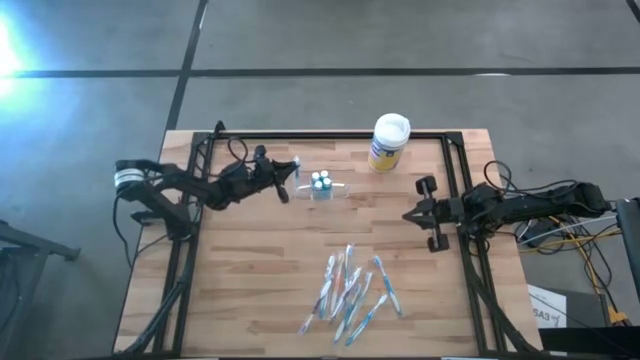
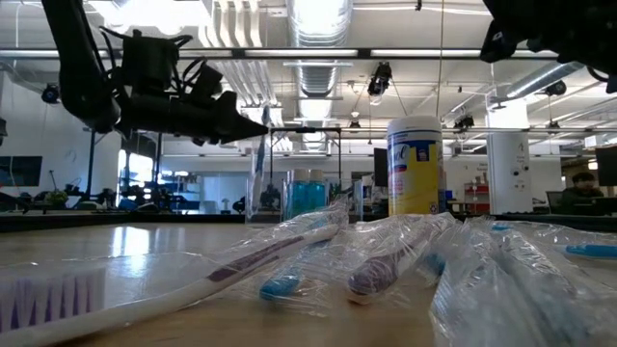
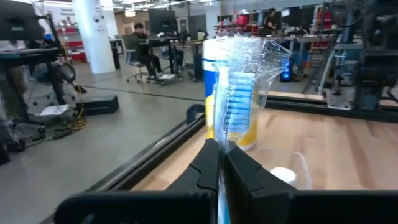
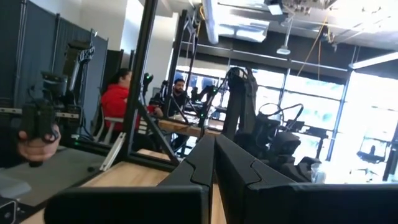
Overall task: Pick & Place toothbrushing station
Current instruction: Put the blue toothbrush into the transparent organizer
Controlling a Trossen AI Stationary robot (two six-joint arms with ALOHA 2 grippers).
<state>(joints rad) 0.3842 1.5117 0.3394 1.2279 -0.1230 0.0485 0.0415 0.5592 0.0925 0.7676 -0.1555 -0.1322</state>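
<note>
**Wrapped brush held beside the clear holder**

The toothbrushing station (image 1: 321, 186), a clear plastic holder, stands far-centre on the table (image 1: 250, 290), left of the canister (image 1: 388, 142). It looks light, thin-walled and slippery, easily tipped; grip it low across its walls. The left gripper (image 1: 290, 176) is clenched on a wrapped toothbrush (image 3: 239, 99), hovering just left of the holder. The right gripper (image 1: 415, 214) waits clenched and empty, well apart at right.

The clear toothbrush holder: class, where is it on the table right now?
In the high view, the clear holder stands near the table's far edge, between the left gripper and the white-lidded canister.
</note>
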